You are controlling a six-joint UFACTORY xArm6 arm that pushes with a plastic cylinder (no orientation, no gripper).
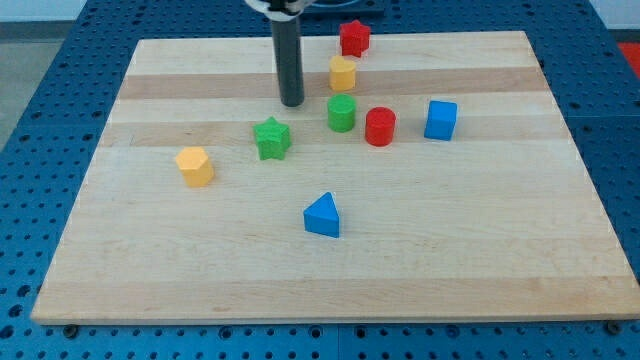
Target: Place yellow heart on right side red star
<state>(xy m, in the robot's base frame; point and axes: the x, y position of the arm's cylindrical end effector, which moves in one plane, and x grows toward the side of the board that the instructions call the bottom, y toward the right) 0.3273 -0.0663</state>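
- No jaws at all on this arm, so nothing open, nothing shut, nothing held: just a straight dark rod (pixel 289 55) ending in my tip (pixel 291 103).
- Tip down on the wooden board (pixel 200 260), touching no block.
- Tip just to the view's left of the yellow heart (pixel 343 73), with a small gap between them.
- Tip also above the green star (pixel 272 138) and up-left of the green round block (pixel 342 113).
- Yellow heart near the view's top, right below the red star (pixel 354 38), very close, maybe touching; hard to tell.
- Heart shape hard to make out from here; looks like a small chunky block, so no clear way to say where it points or which way is long.
- Top of the rod cut off by the view's top edge.
- Bottom of the red star partly hidden behind the yellow heart.
- Red round block (pixel 380 126) just beside the green round block, on the view's right.
- Blue cube (pixel 440 119) farther to the view's right.
- Orange block (pixel 195 165) alone on the view's left, shape hard to name.
- Blue triangle (pixel 323 216) alone near the middle, toward the view's bottom.
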